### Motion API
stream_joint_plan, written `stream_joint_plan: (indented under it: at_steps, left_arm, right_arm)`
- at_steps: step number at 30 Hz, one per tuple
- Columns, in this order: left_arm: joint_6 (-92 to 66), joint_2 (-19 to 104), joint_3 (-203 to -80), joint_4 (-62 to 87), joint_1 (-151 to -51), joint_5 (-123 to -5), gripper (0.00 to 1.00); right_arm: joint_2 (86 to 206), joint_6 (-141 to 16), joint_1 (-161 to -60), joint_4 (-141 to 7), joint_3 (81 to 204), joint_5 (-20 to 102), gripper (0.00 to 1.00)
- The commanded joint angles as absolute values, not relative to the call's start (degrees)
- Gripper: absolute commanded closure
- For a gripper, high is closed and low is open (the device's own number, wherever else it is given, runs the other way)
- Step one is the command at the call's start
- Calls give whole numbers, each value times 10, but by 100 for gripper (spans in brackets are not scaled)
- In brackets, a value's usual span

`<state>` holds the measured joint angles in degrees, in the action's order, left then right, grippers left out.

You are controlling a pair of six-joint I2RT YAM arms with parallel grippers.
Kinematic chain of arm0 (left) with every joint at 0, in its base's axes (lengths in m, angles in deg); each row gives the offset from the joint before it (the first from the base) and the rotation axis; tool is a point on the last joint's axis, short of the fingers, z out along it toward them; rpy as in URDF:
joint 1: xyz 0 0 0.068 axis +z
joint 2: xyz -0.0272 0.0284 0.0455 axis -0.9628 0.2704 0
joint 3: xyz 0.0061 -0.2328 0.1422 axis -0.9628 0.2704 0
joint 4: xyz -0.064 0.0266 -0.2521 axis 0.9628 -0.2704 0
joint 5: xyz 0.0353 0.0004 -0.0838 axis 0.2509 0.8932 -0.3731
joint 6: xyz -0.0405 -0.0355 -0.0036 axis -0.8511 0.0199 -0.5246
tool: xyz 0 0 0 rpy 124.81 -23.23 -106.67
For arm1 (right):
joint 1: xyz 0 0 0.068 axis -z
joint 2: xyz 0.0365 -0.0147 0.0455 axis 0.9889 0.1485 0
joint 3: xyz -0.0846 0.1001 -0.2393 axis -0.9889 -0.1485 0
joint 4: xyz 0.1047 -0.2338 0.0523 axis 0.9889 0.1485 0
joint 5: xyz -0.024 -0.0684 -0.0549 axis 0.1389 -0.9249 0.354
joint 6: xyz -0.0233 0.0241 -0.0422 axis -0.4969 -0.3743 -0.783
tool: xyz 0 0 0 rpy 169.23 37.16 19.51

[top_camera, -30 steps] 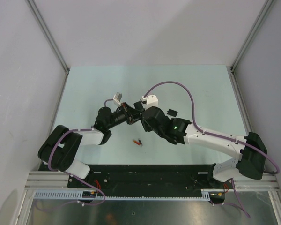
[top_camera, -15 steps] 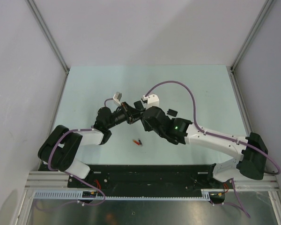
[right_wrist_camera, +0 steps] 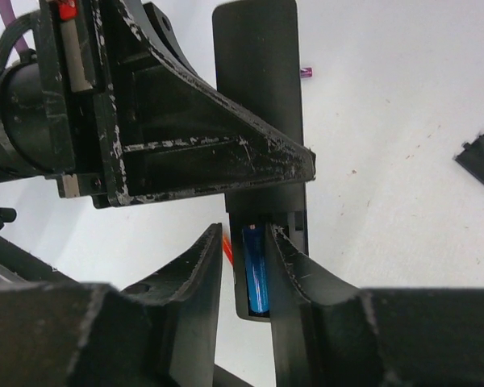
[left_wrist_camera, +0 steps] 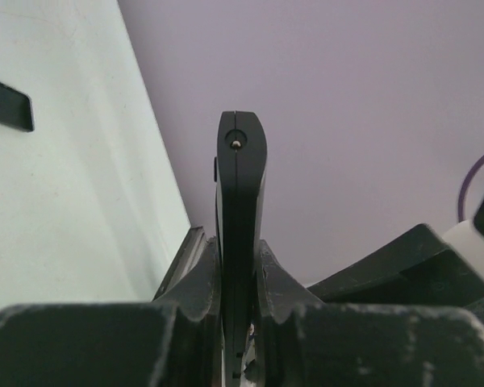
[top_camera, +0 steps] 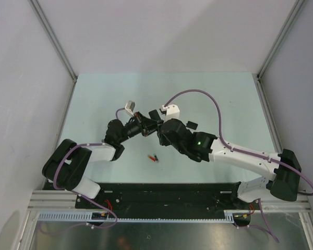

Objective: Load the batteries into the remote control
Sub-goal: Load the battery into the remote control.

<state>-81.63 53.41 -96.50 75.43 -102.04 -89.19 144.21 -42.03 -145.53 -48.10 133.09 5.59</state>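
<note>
Left fingers (left_wrist_camera: pixel 195 278) are clamping the remote control (left_wrist_camera: pixel 240 201) edge-on, steadying it. Right fingers (right_wrist_camera: pixel 198 270) are straddling a blue battery (right_wrist_camera: pixel 256 270) in its recess, probably seating it; can't tell if pinching.

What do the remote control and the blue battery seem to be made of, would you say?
Remote control: likely matte black plastic, with a moulded seam along its edge. Blue battery: probably metal under a glossy blue wrap; it shows a bright sheen.

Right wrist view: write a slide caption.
Blue battery lies in the remote, straddled by right end effector; left end effector grips remote.
</note>
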Motion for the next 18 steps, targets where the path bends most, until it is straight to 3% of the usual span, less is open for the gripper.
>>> stream_joint_plan:
  at_steps: [1, 18]
  left_arm:
    - [-862, 512, -991, 877, -1028, -886, 100]
    - [-862, 521, -988, 882, -1027, -888, 100]
  right_arm:
    - [1443, -397, -1465, -440, 1327, 78, 65]
    - [1396, -396, -1467, -432, 1340, 35, 47]
